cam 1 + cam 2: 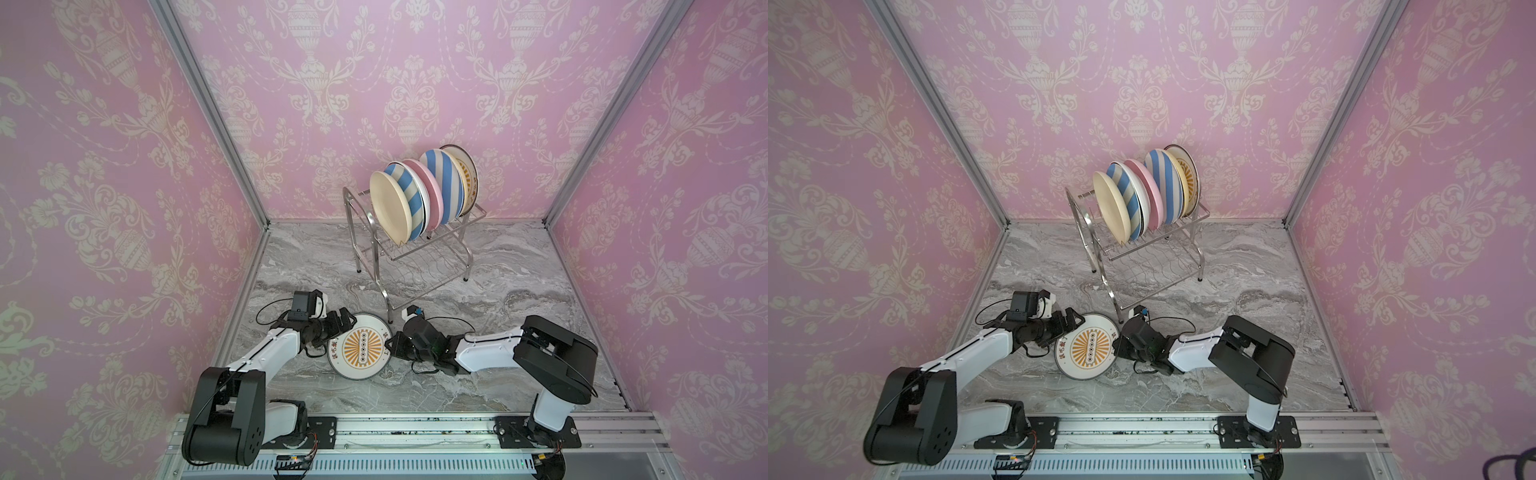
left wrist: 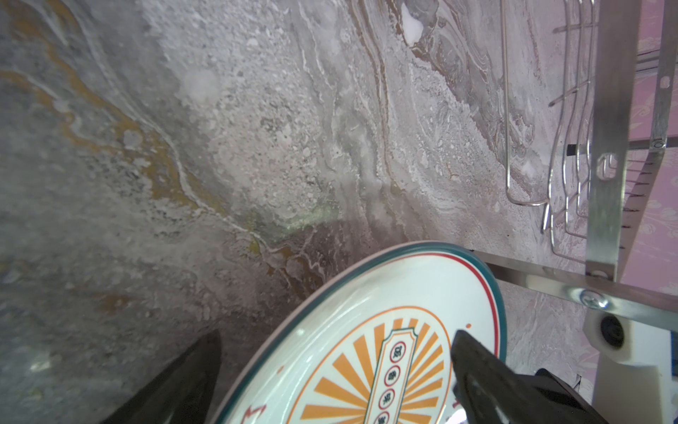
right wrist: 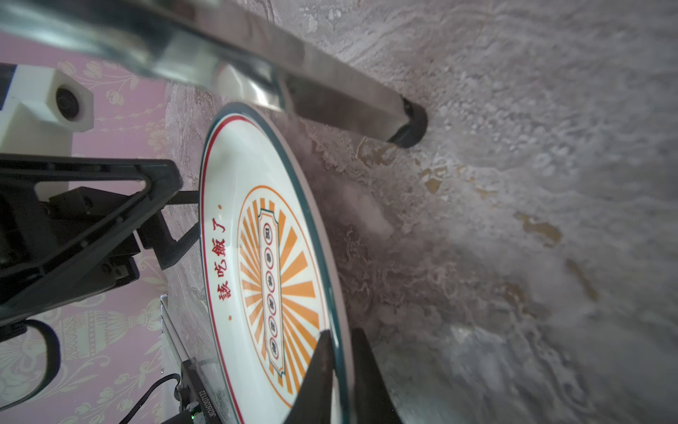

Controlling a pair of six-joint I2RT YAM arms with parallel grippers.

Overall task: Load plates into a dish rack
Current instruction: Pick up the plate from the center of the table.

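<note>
A white plate with an orange sunburst is tilted just above the marble table, in front of the dish rack. My right gripper is shut on its right rim, one finger on each face. My left gripper is open, and its wide-apart fingers straddle the plate's left rim. Several plates stand upright in the rack's upper shelf: cream, blue-striped, pink, another blue-striped and a sunburst one at the back.
The rack's near leg and its cross bar stand just beyond the held plate. Pink papered walls close in the table on three sides. An aluminium rail carrying both arm bases runs along the front edge.
</note>
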